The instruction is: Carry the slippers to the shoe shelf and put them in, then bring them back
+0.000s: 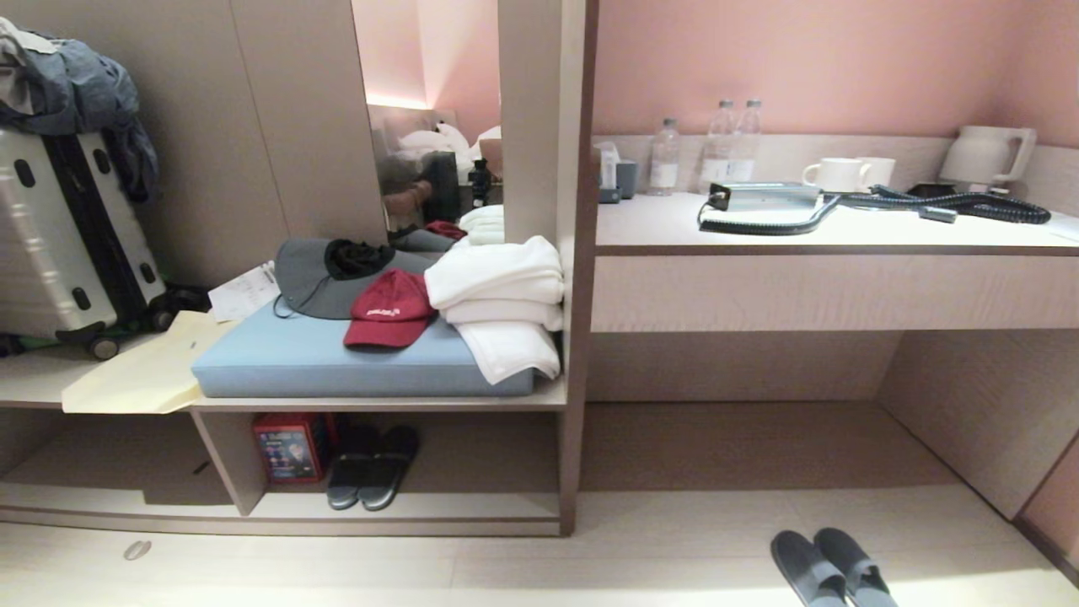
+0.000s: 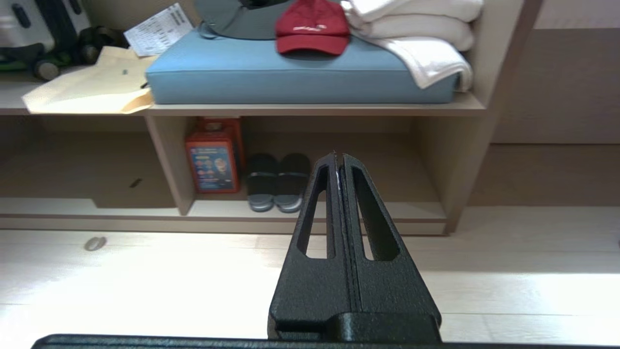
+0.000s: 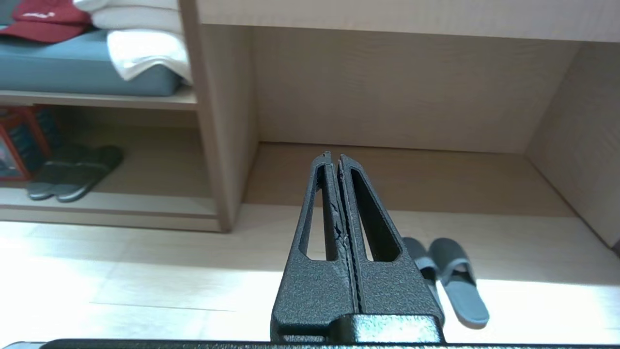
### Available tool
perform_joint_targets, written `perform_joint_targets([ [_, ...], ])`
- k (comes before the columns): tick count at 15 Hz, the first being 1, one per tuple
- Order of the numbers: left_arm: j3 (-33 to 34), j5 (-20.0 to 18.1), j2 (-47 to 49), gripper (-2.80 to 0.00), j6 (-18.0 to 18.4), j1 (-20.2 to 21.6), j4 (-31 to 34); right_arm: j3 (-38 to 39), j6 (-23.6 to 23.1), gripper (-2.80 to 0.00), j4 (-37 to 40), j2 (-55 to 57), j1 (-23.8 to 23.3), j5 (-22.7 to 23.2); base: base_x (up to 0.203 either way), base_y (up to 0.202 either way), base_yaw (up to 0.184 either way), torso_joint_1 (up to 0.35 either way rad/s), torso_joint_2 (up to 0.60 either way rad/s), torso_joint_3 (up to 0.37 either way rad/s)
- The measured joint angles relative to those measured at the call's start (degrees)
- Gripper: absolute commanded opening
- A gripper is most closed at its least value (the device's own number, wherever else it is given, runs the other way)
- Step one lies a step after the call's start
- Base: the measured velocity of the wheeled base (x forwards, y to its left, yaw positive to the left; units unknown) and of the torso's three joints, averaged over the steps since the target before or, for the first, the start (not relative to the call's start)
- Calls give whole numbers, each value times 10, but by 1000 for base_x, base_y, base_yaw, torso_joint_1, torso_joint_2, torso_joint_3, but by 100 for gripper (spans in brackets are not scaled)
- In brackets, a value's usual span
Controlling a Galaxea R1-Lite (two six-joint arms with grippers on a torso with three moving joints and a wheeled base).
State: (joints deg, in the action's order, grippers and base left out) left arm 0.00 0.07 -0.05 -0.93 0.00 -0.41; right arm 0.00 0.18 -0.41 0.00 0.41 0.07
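At far left I noted a pale suitcase (image 1: 63, 244) standing on the bench surface (image 1: 34, 379), with a tan envelope (image 1: 139, 371) lying beside it. Next came a blue cushion (image 1: 337, 362) bearing a grey hat (image 1: 324, 278), a red cap (image 1: 389, 310) and folded white towels (image 1: 501, 303). Below, the shoe shelf (image 1: 405, 506) held a red box (image 1: 291, 447) and a black pair (image 1: 375, 466) side by side, just right of the divider. My left claw (image 2: 339, 156) hung above the floor facing that shelf, fingers pressed together, holding nothing. My right claw (image 3: 334, 156) was likewise fully closed and empty. The slippers (image 1: 830, 569) lay together on the floor in front of the desk opening, well apart from the shoe shelf.
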Motion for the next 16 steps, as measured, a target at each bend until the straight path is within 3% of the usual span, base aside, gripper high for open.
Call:
perform_joint_targets([
  [11, 0, 0, 0, -280, 2, 0, 0, 0, 0, -280, 0, 0, 0, 0, 0, 190, -2, 2, 2, 3],
  [16, 0, 0, 0, -280, 0, 0, 0, 0, 0, -280, 0, 0, 0, 0, -28, 23, -3, 5, 1, 2],
])
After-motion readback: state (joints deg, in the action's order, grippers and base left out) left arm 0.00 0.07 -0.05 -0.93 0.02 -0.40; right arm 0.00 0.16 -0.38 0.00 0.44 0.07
